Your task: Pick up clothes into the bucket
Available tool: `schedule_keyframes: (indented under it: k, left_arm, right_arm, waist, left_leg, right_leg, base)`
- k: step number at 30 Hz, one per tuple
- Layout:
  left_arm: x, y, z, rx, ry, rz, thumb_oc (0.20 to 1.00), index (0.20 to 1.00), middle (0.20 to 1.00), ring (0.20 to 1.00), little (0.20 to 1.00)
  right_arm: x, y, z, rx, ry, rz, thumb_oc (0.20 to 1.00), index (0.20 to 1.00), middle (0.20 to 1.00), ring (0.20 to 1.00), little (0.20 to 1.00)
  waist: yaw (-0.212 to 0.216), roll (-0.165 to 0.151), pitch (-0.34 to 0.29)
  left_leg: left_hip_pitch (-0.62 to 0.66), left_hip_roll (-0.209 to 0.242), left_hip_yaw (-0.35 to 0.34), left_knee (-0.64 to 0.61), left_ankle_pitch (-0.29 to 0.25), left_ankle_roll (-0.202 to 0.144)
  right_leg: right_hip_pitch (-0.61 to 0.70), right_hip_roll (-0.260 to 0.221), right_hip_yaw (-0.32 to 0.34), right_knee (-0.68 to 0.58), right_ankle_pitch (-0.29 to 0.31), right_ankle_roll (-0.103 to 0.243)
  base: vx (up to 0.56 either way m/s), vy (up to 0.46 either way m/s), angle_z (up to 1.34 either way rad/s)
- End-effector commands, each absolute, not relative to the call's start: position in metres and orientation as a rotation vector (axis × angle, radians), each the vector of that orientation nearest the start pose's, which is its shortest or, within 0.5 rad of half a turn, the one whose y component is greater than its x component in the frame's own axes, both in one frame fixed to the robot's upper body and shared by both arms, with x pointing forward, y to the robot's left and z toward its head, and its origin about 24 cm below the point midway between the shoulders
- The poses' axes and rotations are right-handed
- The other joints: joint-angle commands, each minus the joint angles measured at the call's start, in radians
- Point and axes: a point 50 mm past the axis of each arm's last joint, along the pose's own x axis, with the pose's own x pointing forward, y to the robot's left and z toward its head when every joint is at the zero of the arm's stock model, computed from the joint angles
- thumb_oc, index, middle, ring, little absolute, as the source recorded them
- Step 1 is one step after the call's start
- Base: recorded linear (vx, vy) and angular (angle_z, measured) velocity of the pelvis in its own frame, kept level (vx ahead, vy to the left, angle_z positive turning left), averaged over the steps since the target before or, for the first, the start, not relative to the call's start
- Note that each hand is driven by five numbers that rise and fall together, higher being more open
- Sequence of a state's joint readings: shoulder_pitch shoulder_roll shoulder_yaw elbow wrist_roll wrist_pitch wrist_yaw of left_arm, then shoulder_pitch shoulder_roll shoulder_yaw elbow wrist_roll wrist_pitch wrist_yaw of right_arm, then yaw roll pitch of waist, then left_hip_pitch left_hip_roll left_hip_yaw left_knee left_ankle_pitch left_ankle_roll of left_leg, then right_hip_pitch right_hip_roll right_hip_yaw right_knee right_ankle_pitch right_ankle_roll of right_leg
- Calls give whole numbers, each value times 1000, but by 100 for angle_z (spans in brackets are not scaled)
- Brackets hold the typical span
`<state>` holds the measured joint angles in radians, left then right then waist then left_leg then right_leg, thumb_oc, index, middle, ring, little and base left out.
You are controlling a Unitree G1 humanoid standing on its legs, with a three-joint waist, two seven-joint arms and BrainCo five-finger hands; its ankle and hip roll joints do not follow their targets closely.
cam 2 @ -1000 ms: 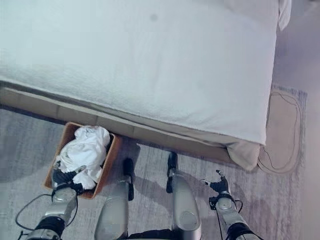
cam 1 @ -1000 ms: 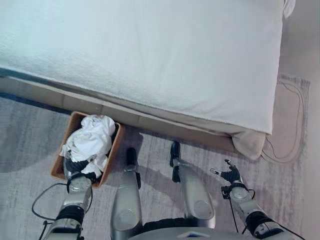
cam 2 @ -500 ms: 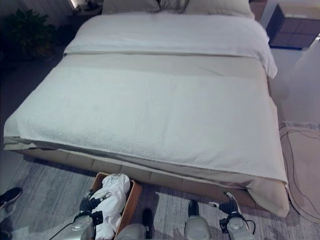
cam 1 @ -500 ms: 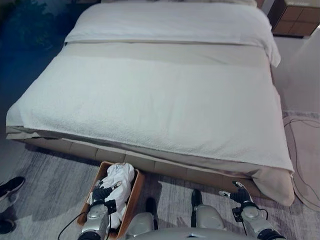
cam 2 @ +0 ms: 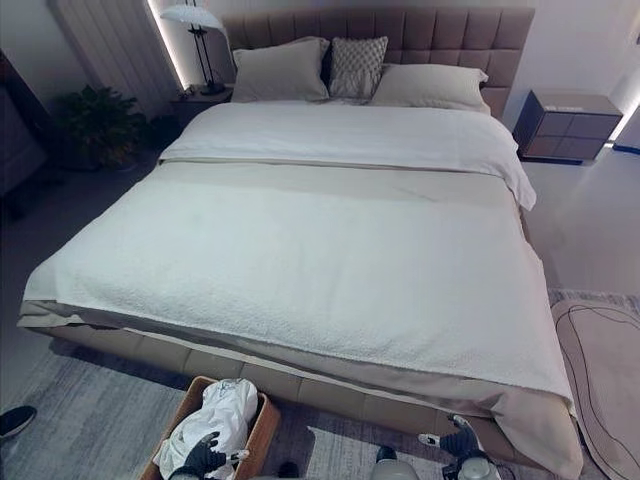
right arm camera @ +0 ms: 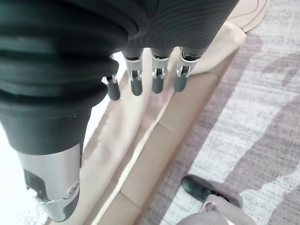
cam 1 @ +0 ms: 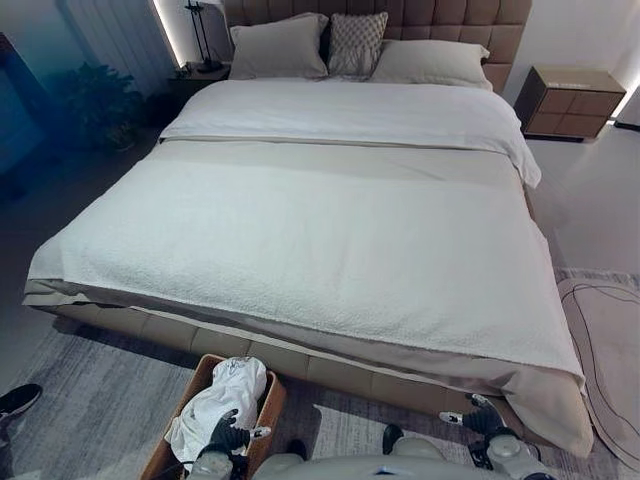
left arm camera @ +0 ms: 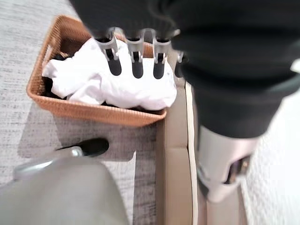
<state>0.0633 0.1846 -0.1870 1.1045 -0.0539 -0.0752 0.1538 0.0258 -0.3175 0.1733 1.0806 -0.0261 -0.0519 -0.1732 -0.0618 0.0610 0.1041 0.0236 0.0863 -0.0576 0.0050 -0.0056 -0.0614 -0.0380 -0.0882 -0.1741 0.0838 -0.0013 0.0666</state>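
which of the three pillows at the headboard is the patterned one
The middle pillow, standing between the two others. It is smaller, squarer and carries a dark criss-cross pattern, while the left pillow and the right pillow are plain beige and wider.

White clothes [left arm camera: 112, 82] are seen crumpled & heaped in brown woven bucket [left arm camera: 89, 112], w/ dark fabric underneath. Bucket is set on grey floor just beside bed base.
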Motion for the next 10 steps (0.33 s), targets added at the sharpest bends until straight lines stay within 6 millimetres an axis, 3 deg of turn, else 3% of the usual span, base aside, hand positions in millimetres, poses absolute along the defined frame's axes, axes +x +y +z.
schedule_keyframes:
  k: [1,4,10]
  left_arm:
    - [106,217,-156,306,1064,117,1000,1000,1000,1000,1000]
    - [93,216,-161,306,1131,110,1000,1000,1000,1000,1000]
    - [102,217,-158,337,1097,82,1000,1000,1000,1000,1000]
  right_arm:
    - [129,-250,-141,-443,1005,-140,1000,1000,1000,1000,1000]
    - [123,-244,-145,-438,1034,-114,1000,1000,1000,1000,1000]
    - [121,-241,-147,-446,1047,-87,1000,1000,1000,1000,1000]
  waist:
    - [1,-74,18]
    - [7,-75,10]
    - [3,-74,3]
  left_leg:
    - [-14,-71,3,63,-14,-6]
    - [2,-71,5,57,-18,-4]
    - [18,-70,9,42,-21,-4]
  right_leg:
    - [106,-14,16,-67,-53,36]
    - [126,-14,15,-82,-51,36]
    - [139,-14,18,-91,-49,39]
  base:
    - [0,0,0]
    - [0,0,0]
    - [0,0,0]
